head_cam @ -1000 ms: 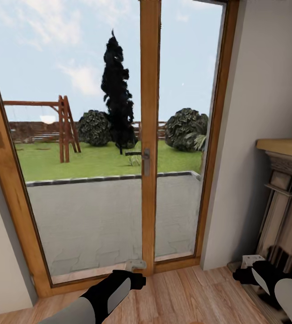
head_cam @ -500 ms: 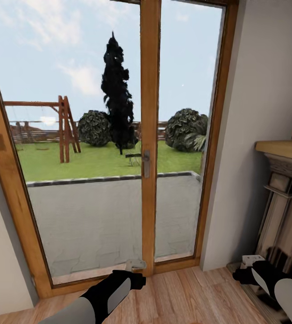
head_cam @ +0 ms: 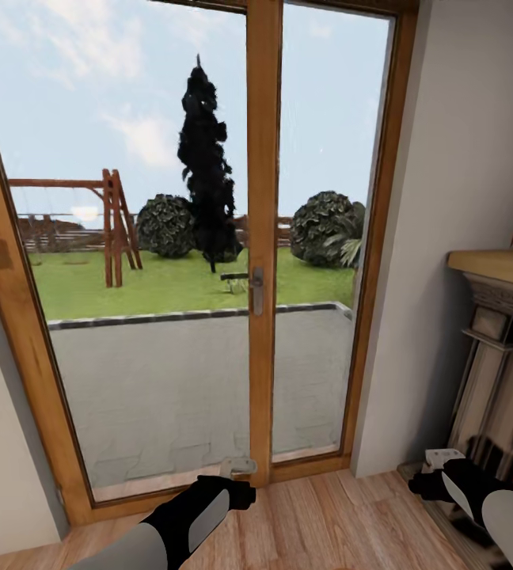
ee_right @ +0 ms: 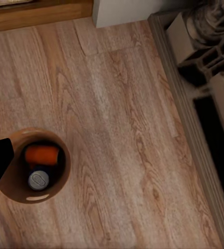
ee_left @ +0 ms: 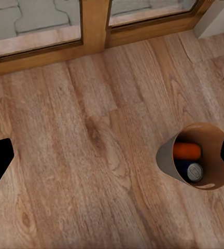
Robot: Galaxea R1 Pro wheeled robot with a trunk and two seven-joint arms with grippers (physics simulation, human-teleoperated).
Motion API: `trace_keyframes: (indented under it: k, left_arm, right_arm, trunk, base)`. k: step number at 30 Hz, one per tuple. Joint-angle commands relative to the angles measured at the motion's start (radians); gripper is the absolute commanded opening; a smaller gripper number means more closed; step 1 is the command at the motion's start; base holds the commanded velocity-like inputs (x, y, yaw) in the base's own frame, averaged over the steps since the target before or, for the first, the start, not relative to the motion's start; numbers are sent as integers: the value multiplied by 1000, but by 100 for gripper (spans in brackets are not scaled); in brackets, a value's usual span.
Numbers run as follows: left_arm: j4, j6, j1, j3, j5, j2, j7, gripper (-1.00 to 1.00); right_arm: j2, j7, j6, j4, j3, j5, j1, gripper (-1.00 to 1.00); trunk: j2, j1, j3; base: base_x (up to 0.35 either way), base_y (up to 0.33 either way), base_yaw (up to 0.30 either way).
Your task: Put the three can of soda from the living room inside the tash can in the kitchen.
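The tash can (ee_left: 167, 157) stands upright on the wooden floor, grey outside and tan inside. In it lie two cans of soda: an orange-red one on its side (ee_left: 187, 151) and one showing its silver top (ee_left: 195, 171). The right wrist view looks down on the same tash can (ee_right: 9, 182), with the orange can (ee_right: 41, 154) and the silver top (ee_right: 38, 179) inside. My left gripper (ee_left: 112, 161) hangs open above the floor beside the bin, holding nothing. My right gripper (head_cam: 435, 463) is open and empty. In the head view the left gripper (head_cam: 239, 469) sits low by the door.
A wood-framed glass door (head_cam: 263, 237) to a patio and garden is straight ahead. A white wall corner (head_cam: 446, 237) and a beige fireplace surround with a wooden mantel (head_cam: 498, 265) stand at the right. Its stone base (ee_right: 205, 46) borders the floor.
The whole head picture has shifted down a little, so the camera has moved. Both arms keep their places in the view.
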State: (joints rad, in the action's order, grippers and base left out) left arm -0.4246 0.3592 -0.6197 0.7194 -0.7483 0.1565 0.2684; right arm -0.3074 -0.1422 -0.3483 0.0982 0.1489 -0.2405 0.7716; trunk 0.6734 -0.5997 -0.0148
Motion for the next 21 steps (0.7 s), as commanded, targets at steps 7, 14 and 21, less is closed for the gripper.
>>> trace_keyframes:
  k: [7,14,21]
  left_arm:
    - [25,-52,0,0,0,-1,0,100]
    - [69,-74,1,-1,-7,-1,-1,100]
    - [135,-78,1,0,-10,-2,-1,100]
  right_arm:
    - [0,0,0,-1,0,0,0,100]
    - [5,1,0,-4,0,1,-15,100]
    - [15,1,0,-5,1,6,-60,100]
  trunk:
    - [-49,27,22]
    - [-98,54,44]
    - [-147,81,66]
  base:
    - [0,0,0]
    - [0,0,0]
    - [0,0,0]
